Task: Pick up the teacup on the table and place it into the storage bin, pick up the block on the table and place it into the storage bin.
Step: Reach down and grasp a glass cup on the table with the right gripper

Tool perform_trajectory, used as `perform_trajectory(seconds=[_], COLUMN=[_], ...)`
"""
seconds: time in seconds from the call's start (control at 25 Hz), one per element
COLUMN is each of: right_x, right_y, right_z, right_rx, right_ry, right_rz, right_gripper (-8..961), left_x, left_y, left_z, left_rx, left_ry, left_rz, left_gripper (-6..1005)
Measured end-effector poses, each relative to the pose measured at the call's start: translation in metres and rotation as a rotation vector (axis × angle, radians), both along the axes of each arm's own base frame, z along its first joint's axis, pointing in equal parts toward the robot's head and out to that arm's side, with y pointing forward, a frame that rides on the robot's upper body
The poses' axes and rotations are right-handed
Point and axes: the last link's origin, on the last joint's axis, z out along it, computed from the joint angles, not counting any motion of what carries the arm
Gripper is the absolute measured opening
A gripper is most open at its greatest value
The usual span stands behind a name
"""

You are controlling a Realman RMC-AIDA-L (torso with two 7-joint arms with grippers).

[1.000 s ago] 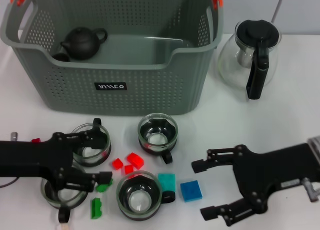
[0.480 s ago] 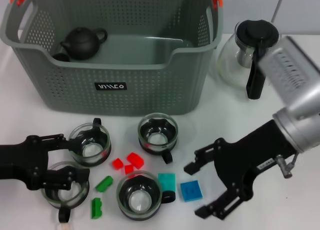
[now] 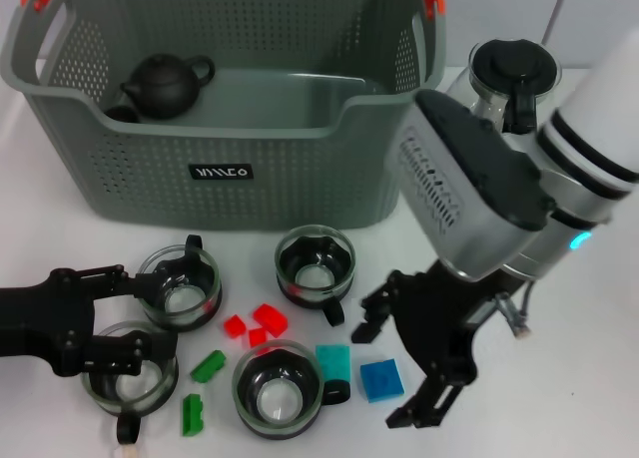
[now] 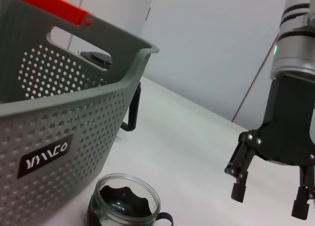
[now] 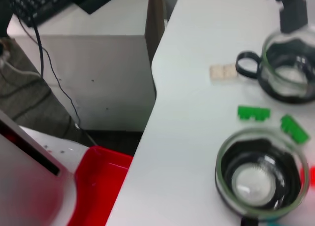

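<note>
Landmark: storage bin [image 3: 230, 129], grey, perforated, at the far side of the worktop [image 3: 589, 248].

Nearest, well in front of the bin: left tool [image 3: 118, 318], fingers spread in the air above two teacups, nothing gripped. Right tool [image 3: 399, 363], fingers wide apart, empty, poised over the blue block [image 3: 381, 380]. Two more teacups [image 3: 316, 263] and red and green blocks lay before the bin.

Right wrist view alone showed a red tray [image 5: 93, 186] below the worktop edge.

Bin label: stylised white lettering, not legible. Black teapot [image 3: 165, 84] inside the bin.
</note>
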Motion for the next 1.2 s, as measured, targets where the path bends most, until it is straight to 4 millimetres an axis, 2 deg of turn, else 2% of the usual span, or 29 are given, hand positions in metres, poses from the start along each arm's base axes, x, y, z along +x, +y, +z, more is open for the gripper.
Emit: perform_trajectory(seconds=[0.24, 0.48, 0.6, 0.84, 1.2], right_x=[-0.010, -0.007, -0.006, -0.001, 0.000], right_y=[-0.006, -0.020, -0.024, -0.029, -0.029], right_z=[-0.012, -0.026, -0.031, -0.046, -0.062], right_rx=[-0.041, -0.103, -0.108, -0.092, -0.045], right_ry=[0.087, 0.138, 0.149, 0.140, 0.134], right_rz=[0.160, 0.294, 0.326, 0.374, 0.412], right_gripper=[913, 912, 911, 796, 790], left_x=[0.001, 0.001, 0.000, 0.000, 0.000], left_y=[0.000, 0.001, 0.001, 0.003, 0.003], left_z=[-0.001, -0.001, -0.001, -0.001, -0.004], left_rx=[0.001, 0.005, 0.012, 0.018, 0.019], left_ry=[-0.003, -0.005, -0.011, -0.013, -0.014], left_rz=[0.001, 0.002, 0.007, 0.011, 0.012], left_gripper=[905, 905, 904, 904, 905])
